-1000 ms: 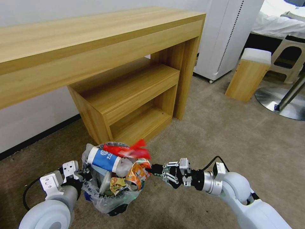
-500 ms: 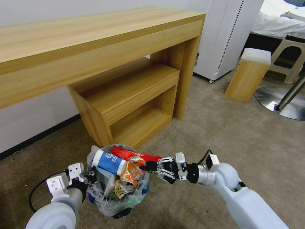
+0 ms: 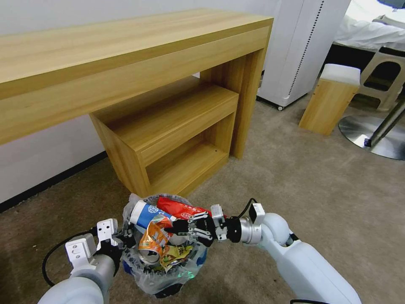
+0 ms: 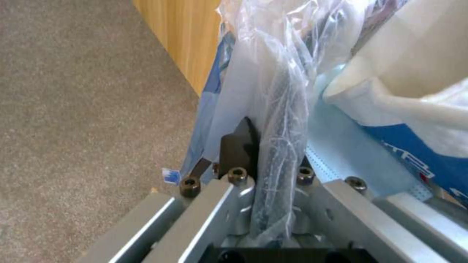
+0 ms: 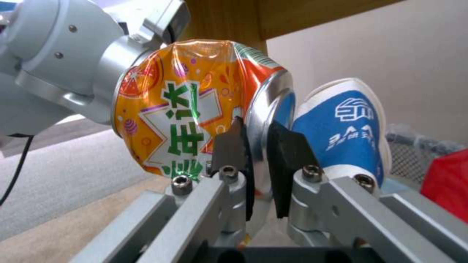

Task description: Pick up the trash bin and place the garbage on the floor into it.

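The crushed orange can (image 5: pixel 195 109) is held directly over the heaped trash bin (image 3: pixel 166 274), pinched at its rim by the right end effector (image 3: pixel 177 228). The bin's rim is clamped by the left end effector (image 3: pixel 122 241), clear of the floor (image 3: pixel 295 177).

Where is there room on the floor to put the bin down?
Bare carpet lies wide between the desk, the stool and the right arm. The bin itself is crowded: the right tool pinches the orange can over the cup and red wrapper; the left tool grips its bag.
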Controlling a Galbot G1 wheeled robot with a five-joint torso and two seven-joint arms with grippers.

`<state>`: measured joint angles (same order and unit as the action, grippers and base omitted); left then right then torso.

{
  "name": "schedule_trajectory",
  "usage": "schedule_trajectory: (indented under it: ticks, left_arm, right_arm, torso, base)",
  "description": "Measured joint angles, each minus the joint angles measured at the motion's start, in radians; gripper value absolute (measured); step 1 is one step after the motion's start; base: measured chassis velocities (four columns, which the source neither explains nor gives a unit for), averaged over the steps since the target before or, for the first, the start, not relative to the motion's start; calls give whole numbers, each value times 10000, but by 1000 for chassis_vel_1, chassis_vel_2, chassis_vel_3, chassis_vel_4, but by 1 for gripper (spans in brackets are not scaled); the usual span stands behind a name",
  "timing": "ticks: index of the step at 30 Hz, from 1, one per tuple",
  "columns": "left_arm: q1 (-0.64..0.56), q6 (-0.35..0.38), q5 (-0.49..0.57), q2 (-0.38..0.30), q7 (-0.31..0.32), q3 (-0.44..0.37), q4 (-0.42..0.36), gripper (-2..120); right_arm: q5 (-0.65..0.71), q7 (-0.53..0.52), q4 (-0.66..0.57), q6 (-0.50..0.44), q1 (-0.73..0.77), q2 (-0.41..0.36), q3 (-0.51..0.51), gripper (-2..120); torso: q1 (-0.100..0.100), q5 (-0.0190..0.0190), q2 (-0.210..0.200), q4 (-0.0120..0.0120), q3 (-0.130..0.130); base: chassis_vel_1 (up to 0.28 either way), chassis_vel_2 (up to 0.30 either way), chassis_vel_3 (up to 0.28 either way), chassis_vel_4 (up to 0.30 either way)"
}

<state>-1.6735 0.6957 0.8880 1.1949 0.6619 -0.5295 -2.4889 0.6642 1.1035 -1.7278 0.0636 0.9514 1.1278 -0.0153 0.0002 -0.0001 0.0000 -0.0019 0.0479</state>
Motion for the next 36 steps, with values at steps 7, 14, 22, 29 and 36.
schedule_trajectory:
  ticks: [7, 14, 22, 29, 36]
  left_arm:
    - [46, 18, -58, 41, 6, 129, 48, 1]
    - [54, 19, -52, 35, 6, 114, 78, 1]
    - [69, 19, -20, 19, 5, 26, 83, 1]
    - [106, 19, 11, 23, 1, -2, 114, 1]
    - [305, 19, 523, -85, 179, -422, 662, 1]
  right_arm:
    - [-413, -287, -2, 16, 36, 126, -42, 7]
    - [-541, -461, -48, 48, 61, 138, -19, 30]
    - [-606, -485, -158, 53, 111, 37, 195, 60]
    - [-606, -487, -290, 53, 237, -13, 349, 84]
    - [187, -463, -748, -209, 365, 20, 693, 100]
  torso:
    - [0, 0, 0, 0, 0]
    - [0, 1, 0, 0, 0]
    - [0, 1, 0, -1, 0]
    - [0, 1, 0, 0, 0]
    - [0, 1, 0, 1, 0]
  base:
    - [0, 0, 0, 0]
    - [0, 0, 0, 0]
    - [0, 0, 0, 0]
    - [0, 0, 0, 0]
    - [0, 0, 0, 0]
